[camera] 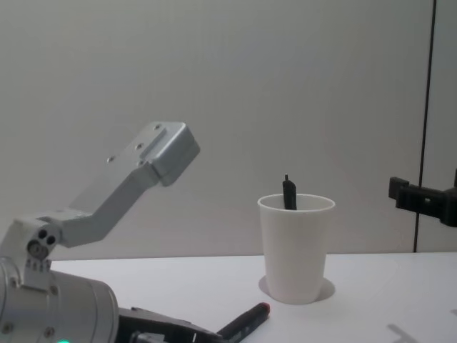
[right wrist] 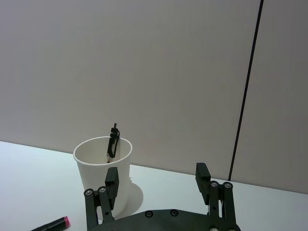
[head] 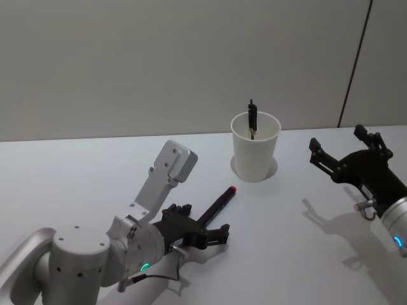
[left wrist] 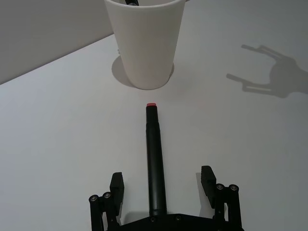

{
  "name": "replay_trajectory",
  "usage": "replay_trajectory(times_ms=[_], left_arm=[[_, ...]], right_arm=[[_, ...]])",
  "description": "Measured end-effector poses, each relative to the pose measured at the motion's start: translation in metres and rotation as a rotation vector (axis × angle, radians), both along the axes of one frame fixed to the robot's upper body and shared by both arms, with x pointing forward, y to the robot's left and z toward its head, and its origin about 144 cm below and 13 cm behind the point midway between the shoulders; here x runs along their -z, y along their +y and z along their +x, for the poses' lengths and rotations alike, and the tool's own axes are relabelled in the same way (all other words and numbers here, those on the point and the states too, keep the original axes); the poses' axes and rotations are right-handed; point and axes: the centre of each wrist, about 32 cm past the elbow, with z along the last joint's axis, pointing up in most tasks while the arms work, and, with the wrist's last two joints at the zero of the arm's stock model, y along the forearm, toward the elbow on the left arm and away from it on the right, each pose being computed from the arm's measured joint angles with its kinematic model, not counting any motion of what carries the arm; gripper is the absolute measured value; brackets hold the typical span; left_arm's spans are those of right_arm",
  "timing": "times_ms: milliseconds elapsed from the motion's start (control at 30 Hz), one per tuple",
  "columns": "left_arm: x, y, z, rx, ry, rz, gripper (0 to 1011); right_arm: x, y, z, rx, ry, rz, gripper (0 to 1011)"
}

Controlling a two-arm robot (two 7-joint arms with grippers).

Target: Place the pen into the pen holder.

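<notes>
Left gripper: we see the left gripper (left wrist: pixel 162 177) low over the table (head: pixel 76 171) at the near left. Its two fingers are spread wide and grasp nothing. We judge it sits this way to straddle the pen before closing on it.

Pen: the black pen (left wrist: pixel 155 159) with a red end lies flat on the table between the spread fingers, clear of both. Its back end reaches under the gripper's palm and its red end is aimed at the holder. It is outside the holder, near it but apart.

Step in hand: we judge this to be the grasp, not yet made. Lifting, turning upright and lowering in would come after.

Pen holder: the white paper cup that serves as the pen holder (head: pixel 255 152) stands upright beyond the pen's red end. Its mouth faces up, so a pen can go in from above.

Inside the holder: a second dark pen (head: pixel 252 119) with a clip leans on the inner wall, its top above the rim. Most of the mouth is left free.

Right gripper: the right gripper (head: pixel 337 140) hovers above the table at the right, well apart from the holder, with fingers parted and empty. We take it as idle, kept out of the left arm's path.
</notes>
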Motion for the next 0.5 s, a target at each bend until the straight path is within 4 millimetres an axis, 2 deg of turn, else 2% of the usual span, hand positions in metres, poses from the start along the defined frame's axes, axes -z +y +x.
replay_trajectory(times_ms=[500], left_arm=[[-0.0002,0.0002,0.0007,0.001,0.004,-0.002,1001]], right_arm=[[0.0,0.0,0.0,0.0,0.0,0.0,1001]])
